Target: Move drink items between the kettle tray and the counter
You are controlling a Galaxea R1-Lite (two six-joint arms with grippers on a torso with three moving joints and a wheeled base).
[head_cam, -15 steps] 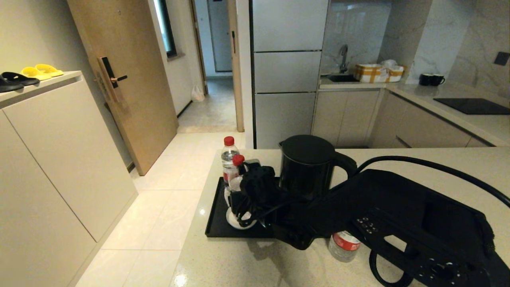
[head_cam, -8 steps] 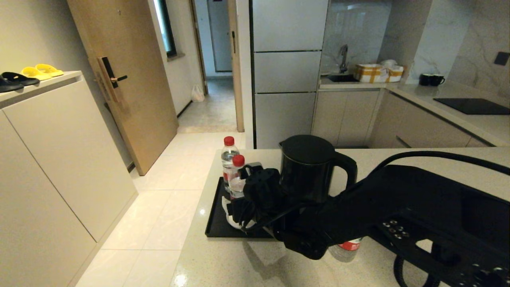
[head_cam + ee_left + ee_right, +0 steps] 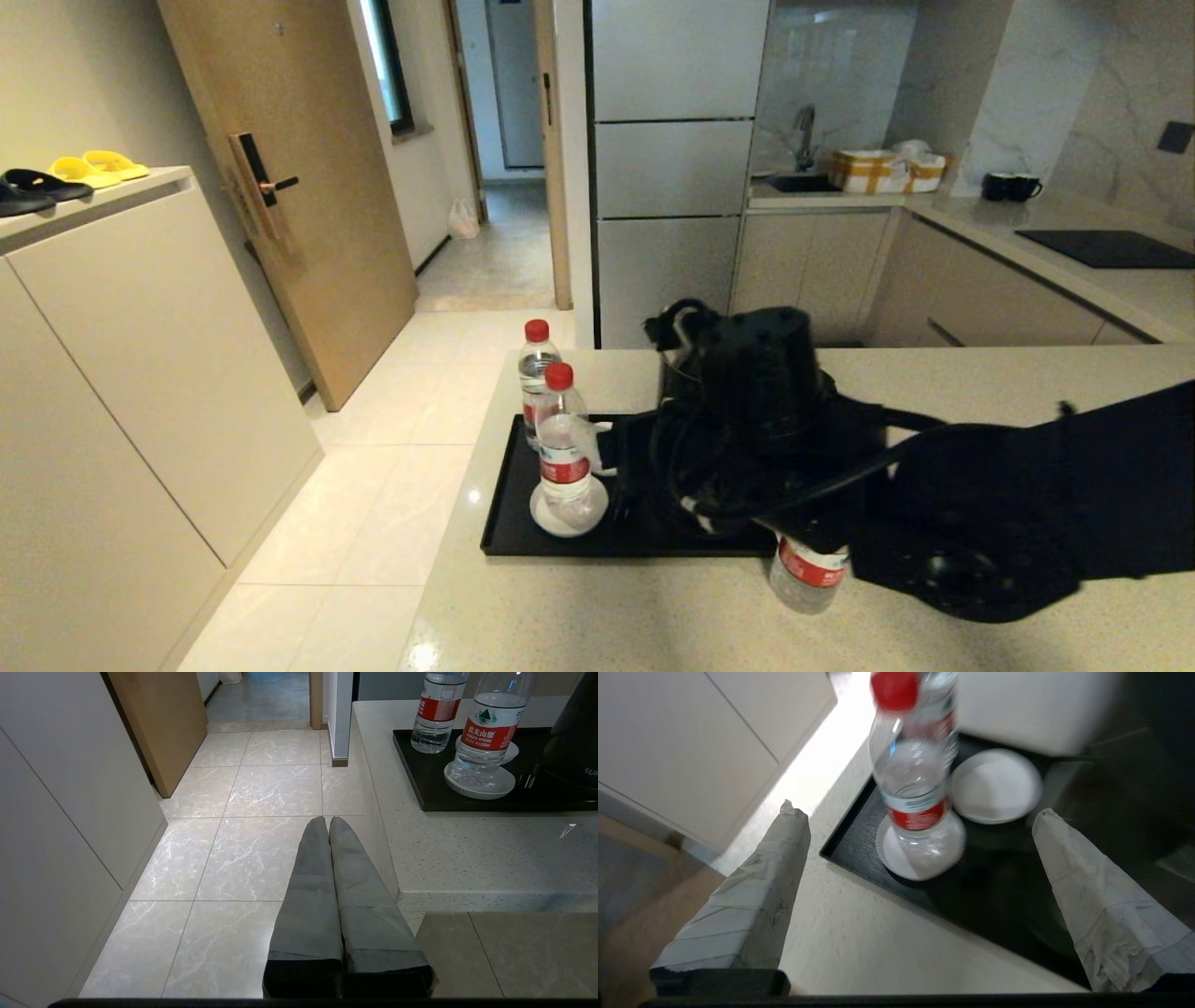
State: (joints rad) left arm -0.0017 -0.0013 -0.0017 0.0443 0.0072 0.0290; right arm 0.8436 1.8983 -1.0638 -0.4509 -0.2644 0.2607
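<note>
Two bottles (image 3: 563, 439) stand on the tray (image 3: 509, 509), a third (image 3: 807, 571) on the tabletop (image 3: 597, 616). Right end effector (image 3: 920, 835) hangs wide open, empty, above the tray: placement looks done. Next, withdraw the right arm. Left end effector (image 3: 328, 823), closed, idles off the tabletop.

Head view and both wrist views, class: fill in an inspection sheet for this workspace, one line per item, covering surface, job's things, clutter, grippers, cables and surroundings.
Surface: beige speckled counter carrying the black kettle tray.
Job's things: near bottle upright on a white saucer on the tray; far bottle upright behind it; third bottle on the counter in front of the tray, partly hidden by the right arm.
Clutter: second white saucer, empty; kettle mostly hidden.
Grippers: right gripper open, empty, apart from the near bottle; left gripper shut, empty, over the floor beside the counter.
Cables: black cable along the right arm.
Surroundings: cabinet with slippers, wooden door, sink, hob.
</note>
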